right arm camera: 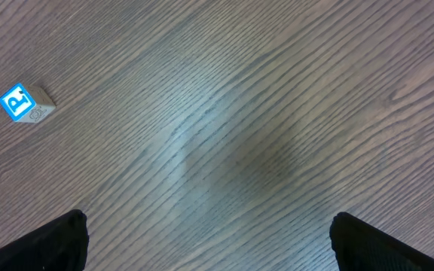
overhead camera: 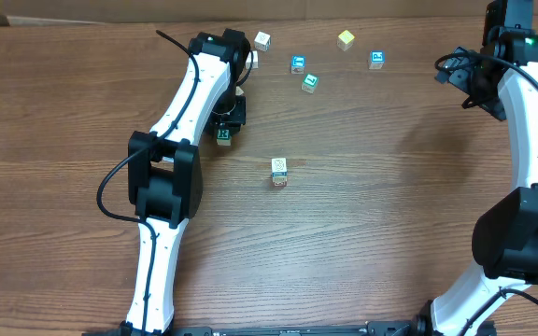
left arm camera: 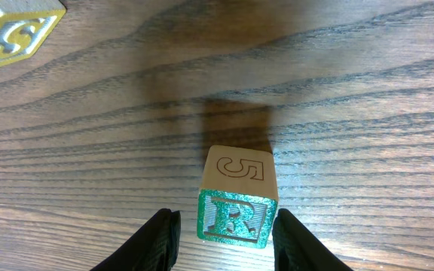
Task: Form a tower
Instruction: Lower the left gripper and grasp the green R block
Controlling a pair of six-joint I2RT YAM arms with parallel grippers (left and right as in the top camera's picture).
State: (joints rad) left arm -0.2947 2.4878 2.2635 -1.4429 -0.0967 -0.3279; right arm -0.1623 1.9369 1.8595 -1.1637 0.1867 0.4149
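Observation:
A wooden cube with a green R [left arm camera: 233,218] on top and a 5 on its side stands upright on the table. My left gripper [left arm camera: 226,220] straddles it, open: there is a clear gap at the left finger [left arm camera: 164,237], and the right finger sits close beside the cube. From overhead, the same cube [overhead camera: 223,133] lies just below the left gripper [overhead camera: 228,118]. At mid-table a taller pale block [overhead camera: 279,172] looks like a short tower, though how many cubes high I cannot tell. My right gripper [right arm camera: 209,229] hangs open over bare wood, far from both.
Loose cubes lie along the far side: white [overhead camera: 262,40], blue [overhead camera: 297,63], green [overhead camera: 309,83], yellow [overhead camera: 346,39] and blue [overhead camera: 376,59]. A yellow S cube [left arm camera: 13,34] sits near the left wrist. A blue cube [right arm camera: 21,103] shows left of the right gripper.

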